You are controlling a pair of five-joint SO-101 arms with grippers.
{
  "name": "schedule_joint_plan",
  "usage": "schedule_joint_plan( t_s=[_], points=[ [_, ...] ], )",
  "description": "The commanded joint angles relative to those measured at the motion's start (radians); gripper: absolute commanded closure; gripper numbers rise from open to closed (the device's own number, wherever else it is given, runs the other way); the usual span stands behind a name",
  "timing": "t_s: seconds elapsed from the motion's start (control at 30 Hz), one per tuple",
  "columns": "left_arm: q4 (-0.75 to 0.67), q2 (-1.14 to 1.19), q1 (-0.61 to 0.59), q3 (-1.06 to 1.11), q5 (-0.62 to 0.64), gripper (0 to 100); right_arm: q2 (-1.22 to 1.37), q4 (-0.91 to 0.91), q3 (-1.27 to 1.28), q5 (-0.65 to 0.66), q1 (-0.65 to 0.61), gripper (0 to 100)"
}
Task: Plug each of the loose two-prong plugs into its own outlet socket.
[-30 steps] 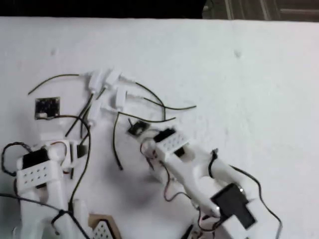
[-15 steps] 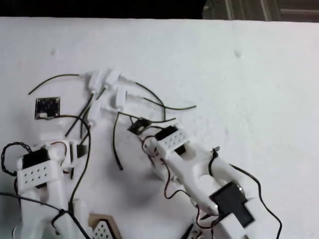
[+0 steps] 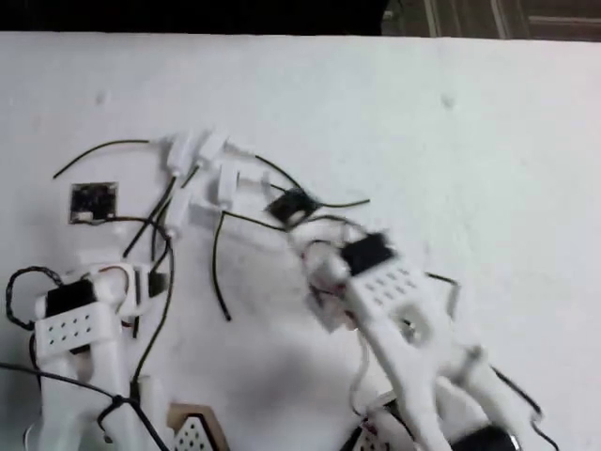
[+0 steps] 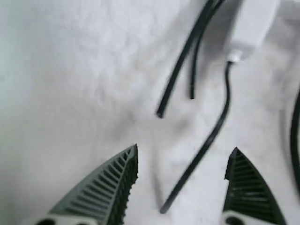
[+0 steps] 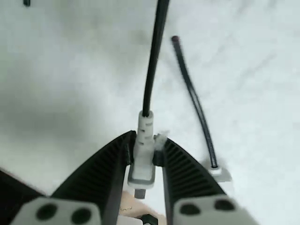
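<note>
Several white two-prong plugs (image 3: pixel 202 169) with black cables lie tangled at the table's left middle. The small dark square camera board on my left wrist sits to their left. My right gripper (image 3: pixel 291 207) is just right of the cluster, shut on a white plug (image 5: pixel 143 150) whose black cable (image 5: pixel 154 56) runs away from the fingers. My left gripper (image 4: pixel 183 187) stands open over the white cloth with a loose cable (image 4: pixel 201 150) between its fingers and a white plug (image 4: pixel 255 23) farther ahead. In the high view the left gripper (image 3: pixel 150 282) is at the lower left, below the cluster.
A second cable (image 5: pixel 192 98) ending in a white plug (image 5: pixel 219 174) lies beside my right gripper. The table (image 3: pixel 470 141) is covered with white cloth and is bare on the right and far side. A dark edge (image 3: pixel 188 14) bounds the far side.
My right arm has swung up and to the right, carrying its gripper from below the cluster to just right of it. The left arm has kept still.
</note>
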Motion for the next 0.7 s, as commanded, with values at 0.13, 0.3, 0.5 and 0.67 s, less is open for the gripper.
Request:
schedule_joint_plan(
  t_s=[0.13, 0.3, 0.5, 0.67],
  points=[
    [-0.011, -0.024, 0.269, -0.068, -0.157, 70, -0.386, 0.067, -0.02, -0.005, 0.234, 98.1],
    [-0.009, -0.018, 0.46, -0.117, -0.265, 70, -0.447, 0.061, -0.02, -0.021, 0.355, 98.1],
    [-0.015, -0.016, 0.651, -0.18, -0.362, 69, -0.447, -0.007, -0.02, -0.1, 0.522, 98.1],
    [-0.017, -0.015, 0.794, -0.244, -0.371, 69, -0.437, -0.091, 0.04, -0.123, 0.661, 98.1]
  ],
)
